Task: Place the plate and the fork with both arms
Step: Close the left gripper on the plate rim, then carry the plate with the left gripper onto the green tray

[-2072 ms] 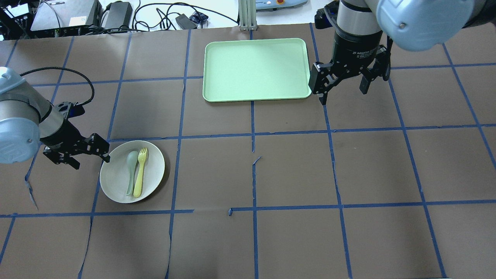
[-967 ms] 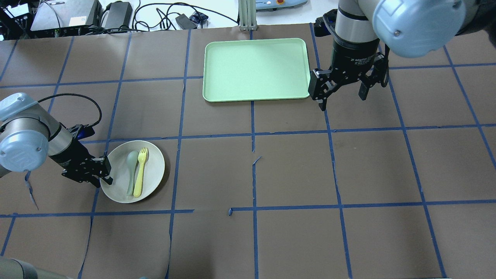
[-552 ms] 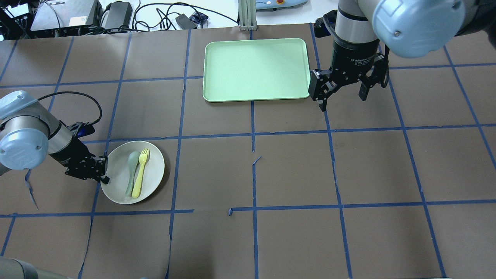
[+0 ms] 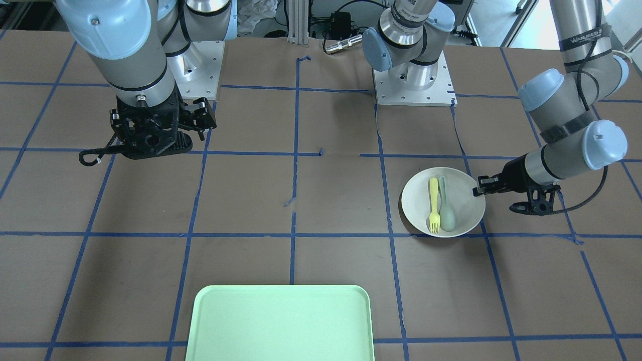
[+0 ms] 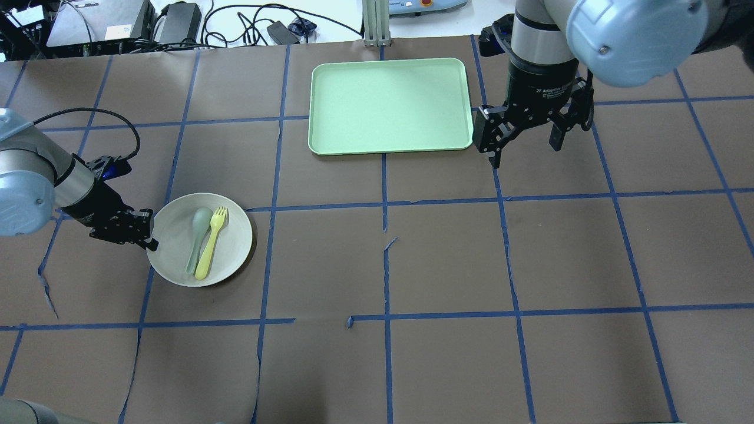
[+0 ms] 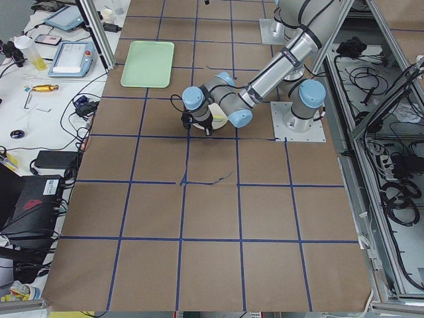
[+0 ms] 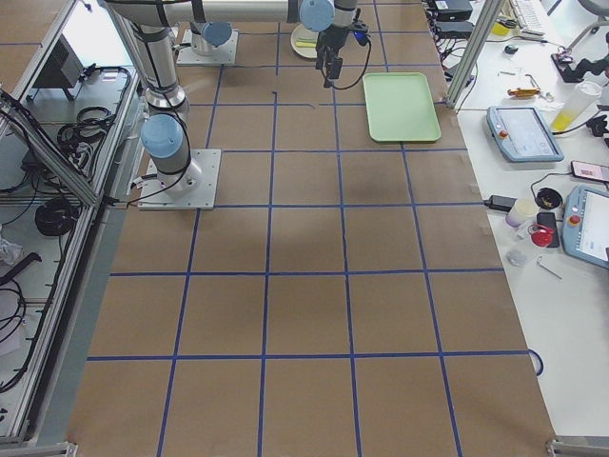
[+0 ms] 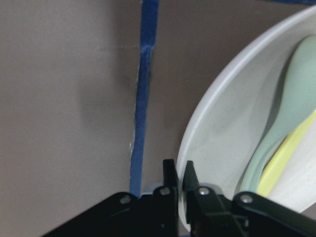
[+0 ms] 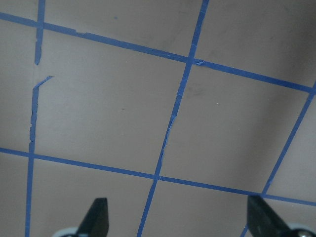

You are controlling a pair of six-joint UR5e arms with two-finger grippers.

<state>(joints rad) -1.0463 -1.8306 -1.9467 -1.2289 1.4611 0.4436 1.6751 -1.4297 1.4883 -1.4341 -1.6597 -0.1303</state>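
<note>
I've got a brown-papered table [image 5: 447, 259] with a blue tape grid [image 5: 442, 202], torn in spots, and a white bench [image 5: 330, 17] behind with cables [image 5: 235, 26] and power bricks [image 5: 179, 17].

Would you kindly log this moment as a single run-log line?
left gripper: shut on plate rim | on plate: fork, spoon | right gripper: open, empty, beside tray

**Legible markings.** White lettering is carried on the black body of the right gripper [image 5: 526, 154]. In the overhead view its first line is read as "2F Adaptive", while the smaller lines beneath it are too fine to be made out. In the front-facing view a black strap [image 4: 583, 36] wrapped around the left arm [image 4: 574, 12] is printed with white capitals, read approximately as "WANLEED".
</note>
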